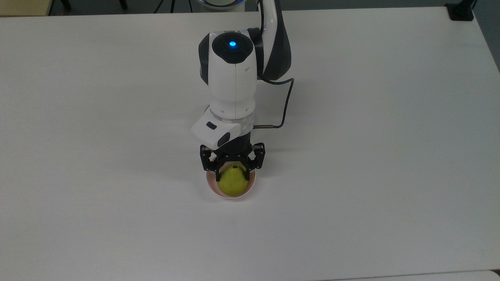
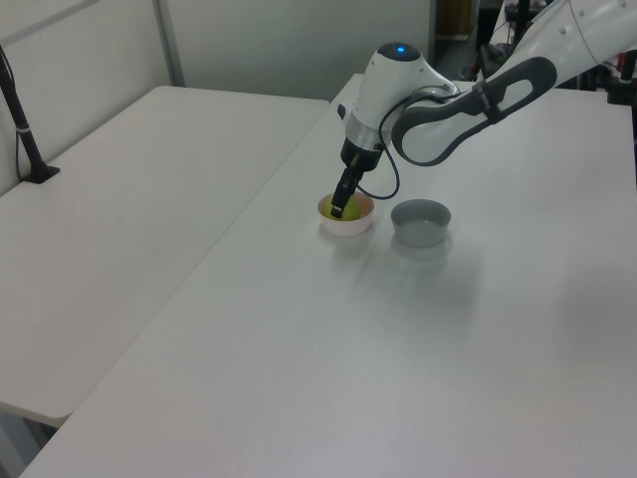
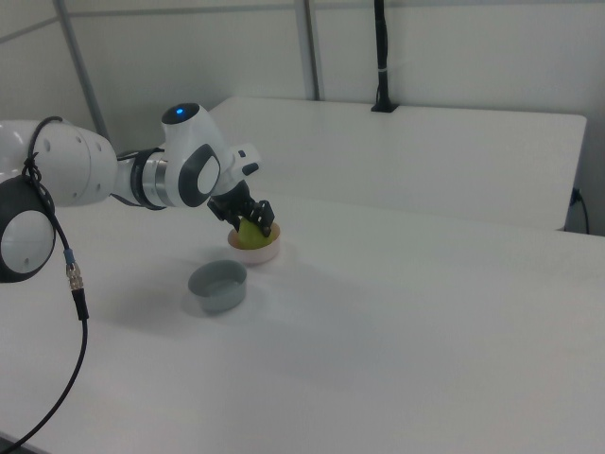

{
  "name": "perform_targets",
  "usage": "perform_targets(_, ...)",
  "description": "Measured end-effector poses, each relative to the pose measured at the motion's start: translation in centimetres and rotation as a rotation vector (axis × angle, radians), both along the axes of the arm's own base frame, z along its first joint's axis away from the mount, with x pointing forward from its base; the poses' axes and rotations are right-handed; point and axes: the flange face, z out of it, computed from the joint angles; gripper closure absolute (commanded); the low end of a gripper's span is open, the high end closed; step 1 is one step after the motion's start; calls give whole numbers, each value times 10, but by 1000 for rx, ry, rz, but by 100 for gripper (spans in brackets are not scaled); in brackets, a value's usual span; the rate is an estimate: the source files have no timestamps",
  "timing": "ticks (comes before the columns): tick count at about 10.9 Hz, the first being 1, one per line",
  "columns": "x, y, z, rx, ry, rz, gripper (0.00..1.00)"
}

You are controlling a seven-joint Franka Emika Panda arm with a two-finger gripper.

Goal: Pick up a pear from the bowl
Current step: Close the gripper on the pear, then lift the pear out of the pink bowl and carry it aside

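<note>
Yellow-green and smooth-skinned, the pear (image 1: pixel 232 182) lay inside the pale pink bowl (image 1: pixel 213 189), which stood on the white table (image 1: pixel 371 156) about midway between the top view's left and right edges and nearer the top view's bottom edge than its top edge.

Taken from left to right in the top view: the left finger (image 1: pixel 216 171) stood against the pear's left flank, the dark stem spot sat at the narrower end between the fingers, and the right finger (image 1: pixel 247 171) stood against the right flank. The gripper (image 1: pixel 232 172) was therefore closed onto the pear at its narrower upper part, jaws drawn in to the fruit's width. The pear appeared to rest in the bowl, not yet lifted.

In the left view, the grey bowl (image 2: pixel 421 221) stood just beside the pink bowl, to the left view's right, apart from it and empty as far as could be seen.

Assessment of handling: the pear was judged light and firm enough to bear a pinch, but rounded and glossy, so liable to slip or pivot between narrow fingers. The grip sat towards the tapering end, where the surfaces slope; a hold nearer the widest girth would likely be more secure. The bowl looked light and might shift or tip if the fruit dragged on its rim during a lift.
</note>
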Motion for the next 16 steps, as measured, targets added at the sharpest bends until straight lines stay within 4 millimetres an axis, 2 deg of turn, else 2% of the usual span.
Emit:
perform_targets(3, 3, 0, 10, 2, -19, 0, 55)
perform_targets(7, 0, -2, 62, 14, -61, -24, 54)
perform_targets(9, -4, -12, 80, 9, -54, -44, 54)
perform_targets(10, -4, -24, 83, 7, -56, -60, 54)
perform_targets(11, -2, -44, 84, 4, -57, -88, 54)
perform_targets(14, -2, -122, 81, -3, -53, -191, 53)
perform_targets(16, -1, -156, 68, -11, -42, -231, 53)
